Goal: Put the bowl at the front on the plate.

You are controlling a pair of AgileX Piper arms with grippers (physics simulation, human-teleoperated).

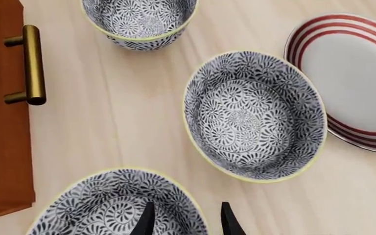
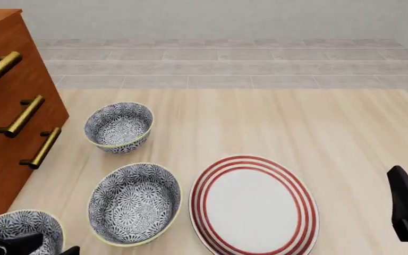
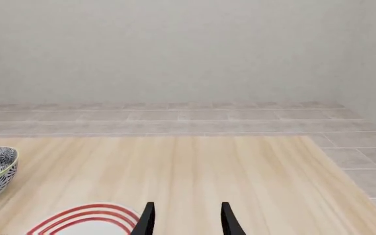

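Hovering your left gripper (image 1: 184, 223) right over the right rim of the bowl (image 2: 19, 232) makes sense, since that's the one sitting closest to you at the front left corner of the table (image 2: 275, 122), and a rim pinch looks like the only sane way to grab something that deep. You're keeping the fingers spread apart with nothing between them, and from the left wrist view they look lined up either side of the rim edge. You're not touching it yet as far as I can tell.

The plate (image 2: 255, 206) is waiting just right of the middle bowl (image 2: 134, 203), so you're probably going to be carrying over or around that one. The far bowl (image 2: 119, 126) is sitting further back, near the wooden drawer unit (image 2: 6, 138), out of the way.

Your right gripper (image 3: 184, 220) is parking off to the side with its fingers apart too, holding nothing, near the plate's edge.
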